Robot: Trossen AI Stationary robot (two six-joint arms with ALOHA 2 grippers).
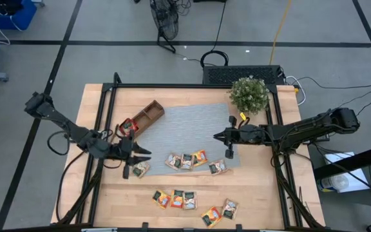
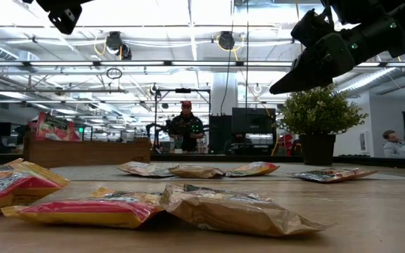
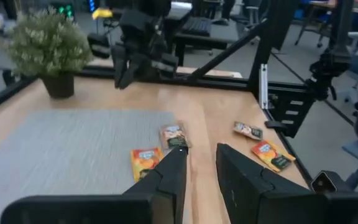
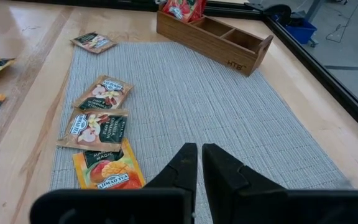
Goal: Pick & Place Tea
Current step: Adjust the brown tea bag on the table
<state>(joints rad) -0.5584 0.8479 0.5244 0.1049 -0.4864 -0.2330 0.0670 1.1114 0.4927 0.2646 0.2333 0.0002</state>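
Observation:
Several tea sachets lie flat: a row of three (image 1: pixel 186 160) and one more (image 1: pixel 218 167) on the grey mat, one (image 1: pixel 140 169) on the wood near my left gripper, and several (image 1: pixel 178 198) toward the near edge. Red sachets (image 1: pixel 128 125) stick up from one end of the wooden tray (image 1: pixel 149 113). My left gripper (image 1: pixel 144 154) hovers above the mat's left edge, pointing right, its fingers (image 3: pixel 178 163) a little apart and empty. My right gripper (image 1: pixel 218 136) hovers over the mat's right part, pointing left, shut and empty (image 4: pixel 197 150).
A potted plant (image 1: pixel 248 94) stands at the mat's far right corner, just behind my right arm. A black metal frame (image 1: pixel 106 109) runs along the table's left, far and right sides. People (image 2: pixel 186 125) are in the room beyond the far edge.

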